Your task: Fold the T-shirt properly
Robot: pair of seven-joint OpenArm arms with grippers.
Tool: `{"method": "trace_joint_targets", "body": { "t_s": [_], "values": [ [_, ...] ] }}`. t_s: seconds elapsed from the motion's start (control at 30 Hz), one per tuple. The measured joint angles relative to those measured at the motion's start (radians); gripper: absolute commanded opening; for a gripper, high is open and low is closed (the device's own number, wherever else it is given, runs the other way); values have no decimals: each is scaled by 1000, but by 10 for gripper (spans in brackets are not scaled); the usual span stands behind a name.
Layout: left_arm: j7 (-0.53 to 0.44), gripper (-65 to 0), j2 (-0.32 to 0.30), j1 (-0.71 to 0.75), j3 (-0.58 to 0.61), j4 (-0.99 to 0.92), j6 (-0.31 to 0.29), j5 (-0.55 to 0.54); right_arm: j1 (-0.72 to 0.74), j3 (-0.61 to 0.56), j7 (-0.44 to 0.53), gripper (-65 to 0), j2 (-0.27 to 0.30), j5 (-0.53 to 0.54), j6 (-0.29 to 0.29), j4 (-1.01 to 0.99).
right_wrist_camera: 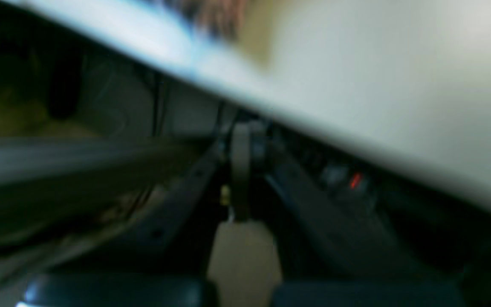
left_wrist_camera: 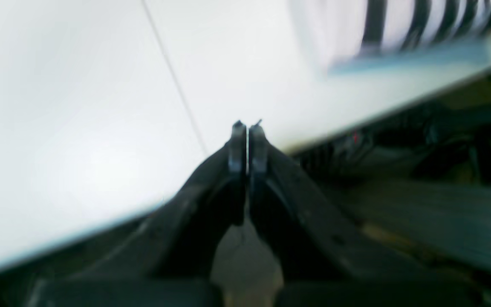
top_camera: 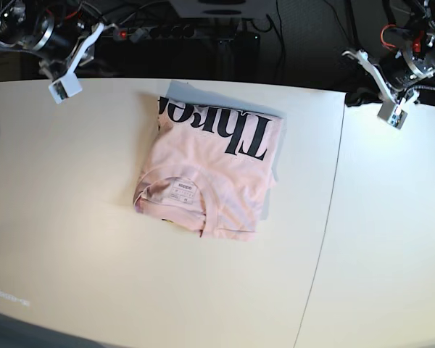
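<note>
The pale pink T-shirt point(top_camera: 214, 174) lies folded into a compact block on the white table point(top_camera: 72, 217), left of the middle. Its black lettering shows along the far side and its white neck label point(top_camera: 183, 191) faces up near the front. My left gripper point(top_camera: 395, 116) hangs shut over the table's far right edge, well apart from the shirt; in the left wrist view the fingertips point(left_wrist_camera: 248, 128) meet with nothing between them, and the T-shirt point(left_wrist_camera: 399, 30) is a blur at top right. My right gripper point(top_camera: 64, 88) is shut and empty at the far left corner; the right wrist view point(right_wrist_camera: 245, 132) is blurred.
A seam point(top_camera: 326, 217) splits the table into two tops right of the shirt. Behind the far edge run dark cables and a power strip point(top_camera: 167, 30). Both arms' bodies sit beyond the far corners.
</note>
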Motion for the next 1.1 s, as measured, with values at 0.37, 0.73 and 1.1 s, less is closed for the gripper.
{"method": "trace_joint_targets", "body": {
  "t_s": [0.37,0.73,1.1],
  "values": [
    [-299,-637,4,-16,0,-656,2,258,-70,-1,73,-650,-19,-71,-3,-598],
    [-420,-650,13,-430,170,-1385,279,561,437,0,120,-650,-24,-216,-9,-1463],
    [-406,-650,100,-583,439,-1472,373,590,686,2,133,-650,-163,-343,-35,-1577]
  ]
}}
